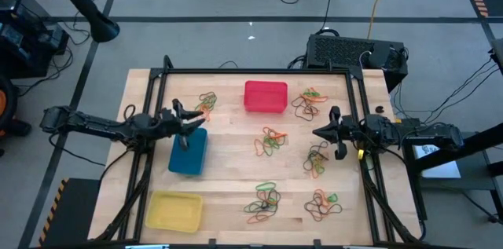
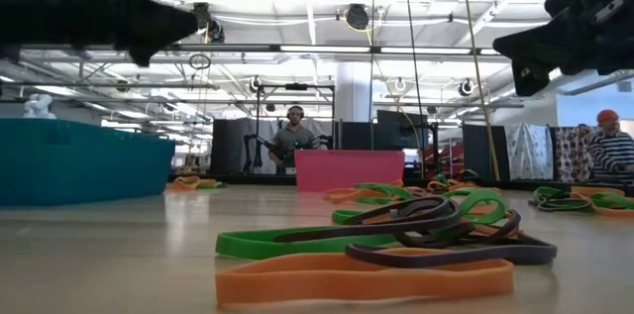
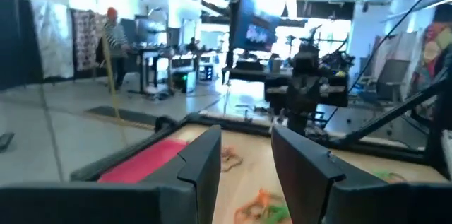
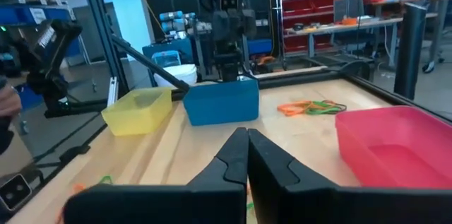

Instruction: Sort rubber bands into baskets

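Three baskets stand on the wooden table: a red basket [image 1: 266,96] at the far middle, a blue basket [image 1: 189,153] at the left, and a yellow basket [image 1: 174,210] at the near left. Orange, green and dark rubber bands lie flat in several loose heaps [image 1: 272,143] [image 1: 263,200] [image 1: 206,101]. My left gripper [image 1: 198,122] hovers open over the blue basket's far end, with nothing between its fingers [image 3: 246,157]. My right gripper [image 1: 320,132] is shut [image 4: 247,139] and empty, raised above the table's right side, beside one heap [image 1: 317,159].
A dark metal frame [image 1: 259,71] runs round the tabletop. More heaps of bands lie at the far right [image 1: 308,101] and near right [image 1: 324,204]. Bare wood shows between the blue basket and the middle heap. People stand in the room beyond the table.
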